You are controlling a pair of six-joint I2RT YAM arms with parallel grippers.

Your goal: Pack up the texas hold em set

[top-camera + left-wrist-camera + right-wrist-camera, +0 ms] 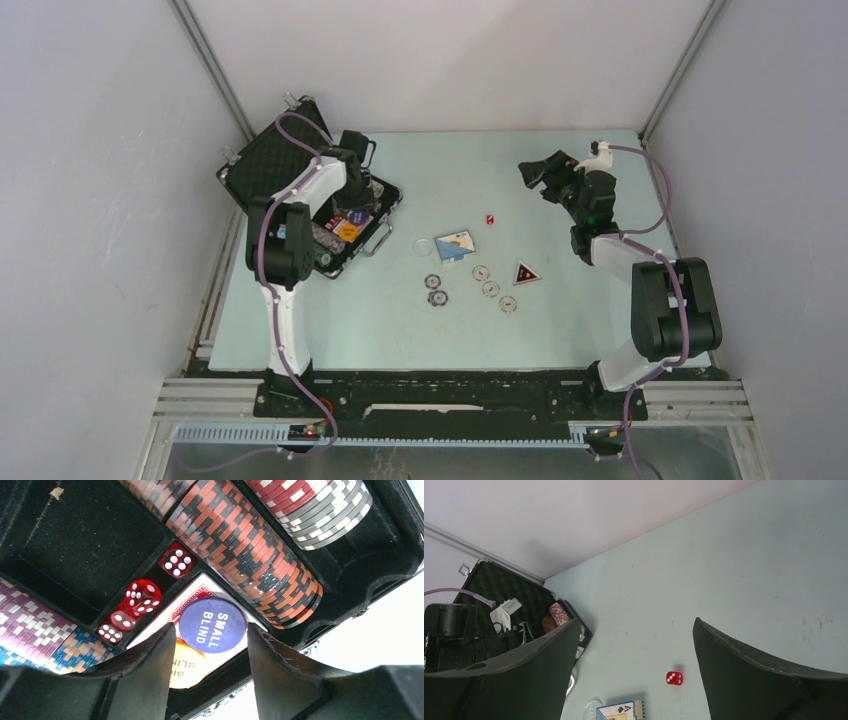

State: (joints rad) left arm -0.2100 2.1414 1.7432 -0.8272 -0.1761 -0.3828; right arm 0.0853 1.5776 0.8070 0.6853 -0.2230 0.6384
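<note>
The black case lies open at the table's far left, its tray holding rows of chips and four red dice. My left gripper is down inside the tray, jaws open. A blue "SMALL BLIND" button lies flat between them on a red-backed card deck, overlapping a yellow button. My right gripper hangs open and empty over the far right of the table. Out on the table are a red die, a blue card deck and several loose chips.
A clear round disc lies left of the blue deck, and a dark triangular piece lies right of the chips. Grey walls close in the table on the left, right and back. The case handle sticks out toward the table's middle.
</note>
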